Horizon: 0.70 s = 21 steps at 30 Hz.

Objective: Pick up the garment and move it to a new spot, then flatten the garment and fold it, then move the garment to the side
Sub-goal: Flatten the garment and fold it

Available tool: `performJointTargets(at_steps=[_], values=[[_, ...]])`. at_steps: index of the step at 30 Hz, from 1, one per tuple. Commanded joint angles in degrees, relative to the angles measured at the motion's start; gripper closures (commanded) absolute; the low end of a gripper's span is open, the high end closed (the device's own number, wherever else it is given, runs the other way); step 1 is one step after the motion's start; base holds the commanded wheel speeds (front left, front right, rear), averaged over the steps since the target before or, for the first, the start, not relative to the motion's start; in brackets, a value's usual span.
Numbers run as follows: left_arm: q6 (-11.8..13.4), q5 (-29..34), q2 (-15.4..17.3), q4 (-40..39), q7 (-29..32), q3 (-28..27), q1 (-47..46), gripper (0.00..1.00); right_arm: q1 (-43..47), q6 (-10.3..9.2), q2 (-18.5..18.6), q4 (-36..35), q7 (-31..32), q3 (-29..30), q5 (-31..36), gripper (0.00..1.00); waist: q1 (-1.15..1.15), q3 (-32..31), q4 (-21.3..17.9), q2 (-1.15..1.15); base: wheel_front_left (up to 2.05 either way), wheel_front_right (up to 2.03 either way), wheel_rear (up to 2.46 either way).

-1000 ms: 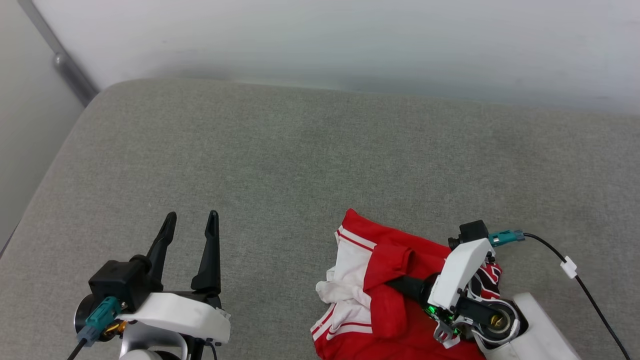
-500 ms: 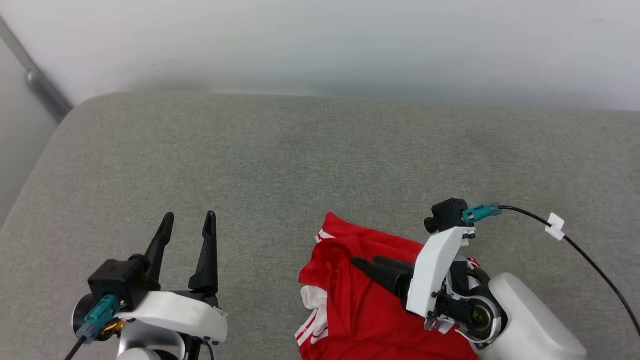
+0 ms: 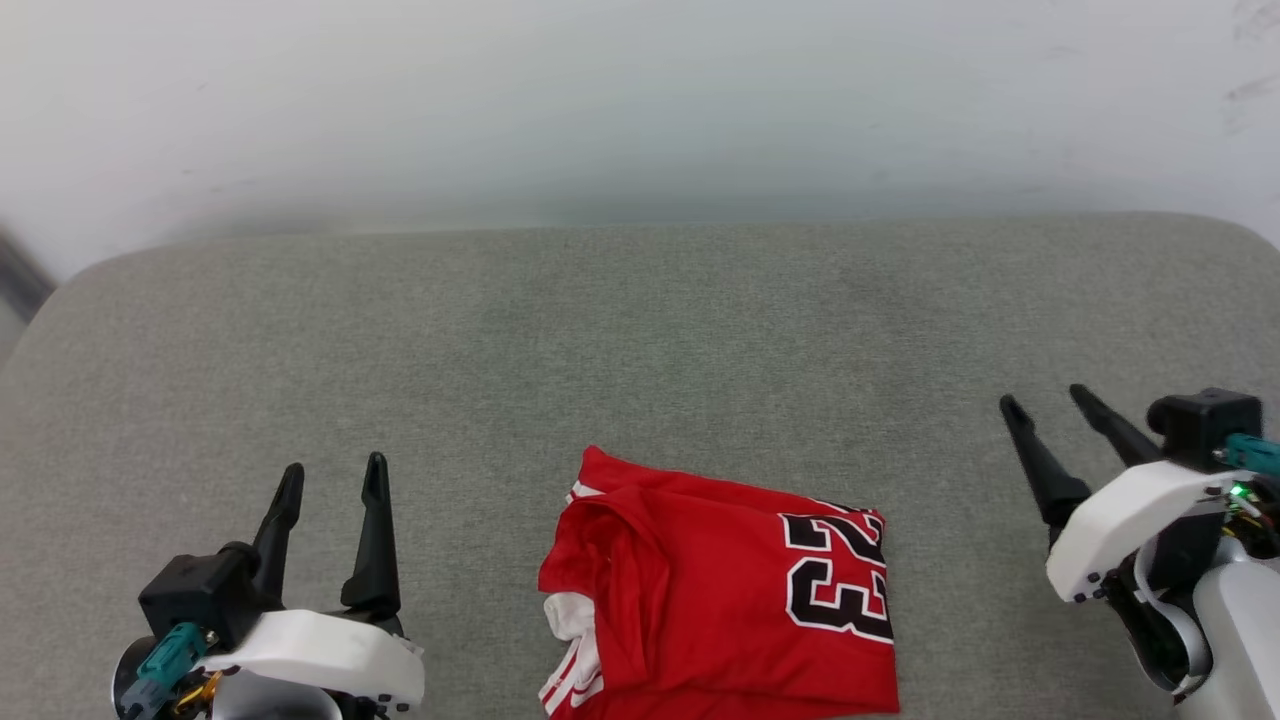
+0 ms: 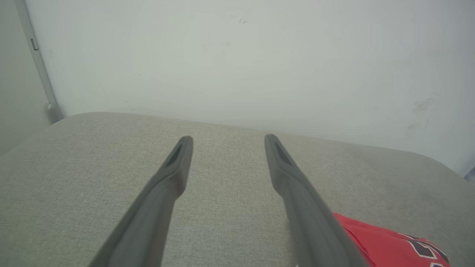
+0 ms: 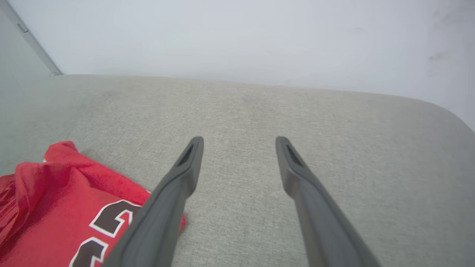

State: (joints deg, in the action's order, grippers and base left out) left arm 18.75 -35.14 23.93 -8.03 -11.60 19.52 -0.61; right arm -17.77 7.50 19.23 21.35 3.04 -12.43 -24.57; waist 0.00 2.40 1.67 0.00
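The garment (image 3: 720, 590), a red jersey with a black-and-white "23", lies folded into a rough rectangle on the grey cushion (image 3: 640, 330), near its front edge at the middle of the head view. A white sleeve with red stripes peeks out at its lower left. My left gripper (image 3: 333, 478) stands open to the garment's left, apart from it. Off to the garment's right my right gripper (image 3: 1048, 400) is open and holds nothing. The garment (image 4: 386, 244) shows at the lower right of the left wrist view and, as the garment (image 5: 70, 207), at the lower left of the right wrist view.
A pale wall (image 3: 640, 100) rises directly behind the cushion's far edge. The cushion's rounded corners show at the far left and far right. A grey metal strip (image 4: 37, 63) runs down the wall at the left.
My right gripper opened, let go of the garment and drew back to the right. The garment now lies folded flat with the number up. The head view has also swung right.
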Motion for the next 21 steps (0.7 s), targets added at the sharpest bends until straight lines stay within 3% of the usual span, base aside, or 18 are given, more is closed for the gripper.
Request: performJointTargets(at_steps=[1, 5, 8, 21], values=[[0.44, -0.24, 0.05, 0.07, -0.38, -0.58, 0.83, 0.00, 1.29, -0.01, -1.25, -1.30, -1.69, 2.21, 1.25, 0.00, 0.00, -0.32, -1.09, 0.00, 0.00, 0.00, 0.00], [1.00, -0.71, 0.42, 0.18, -1.06, -1.82, 2.48, 0.00, 4.40, -0.02, -3.55, -6.73, -5.95, 8.89, 5.55, 0.00, 0.00, -1.23, -2.12, 0.00, 0.00, 0.00, 0.00], [1.58, -0.76, 0.88, 0.13, -1.36, -2.65, 4.30, 0.00, 7.67, -0.02, -5.53, -11.67, -7.60, 10.79, 8.02, 0.00, 0.00, -2.61, -2.76, 0.00, 0.00, 0.00, 0.00], [1.95, -0.74, 1.15, 0.20, -2.20, -3.15, 8.05, 0.00, 19.36, -0.02, -11.45, -25.28, -3.81, 12.24, 12.32, 0.00, 0.00, -4.45, -3.61, 0.00, 0.00, 0.00, 0.00]])
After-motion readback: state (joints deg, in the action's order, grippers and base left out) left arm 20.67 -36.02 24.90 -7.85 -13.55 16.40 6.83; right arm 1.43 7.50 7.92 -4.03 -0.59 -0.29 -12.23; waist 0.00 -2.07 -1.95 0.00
